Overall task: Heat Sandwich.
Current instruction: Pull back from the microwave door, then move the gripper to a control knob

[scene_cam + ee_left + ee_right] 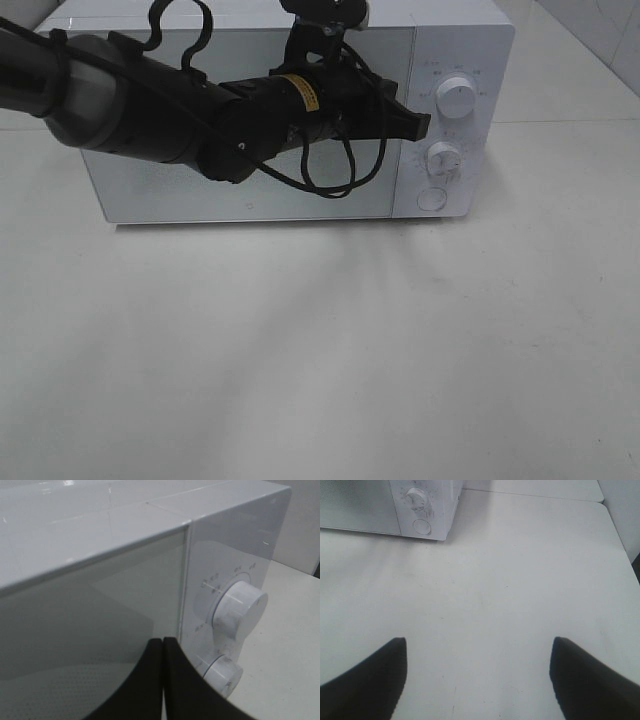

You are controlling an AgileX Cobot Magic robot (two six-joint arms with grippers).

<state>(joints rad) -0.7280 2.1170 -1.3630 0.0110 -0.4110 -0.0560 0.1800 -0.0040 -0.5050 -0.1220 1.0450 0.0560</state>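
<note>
Sandwich: hidden, so its place cannot be told. The microwave [200, 195] has its door shut and its window reveals no contents. The left gripper [420, 122], jaws pressed together, is beside the microwave's upper dial [458, 98]. The right gripper [477, 645], jaws wide apart and empty, hangs before the microwave.

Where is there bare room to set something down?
The table in front of the microwave is bare, as is the strip to its right. Crowded at the door, where the shut left gripper hangs beside the knobs.
</note>
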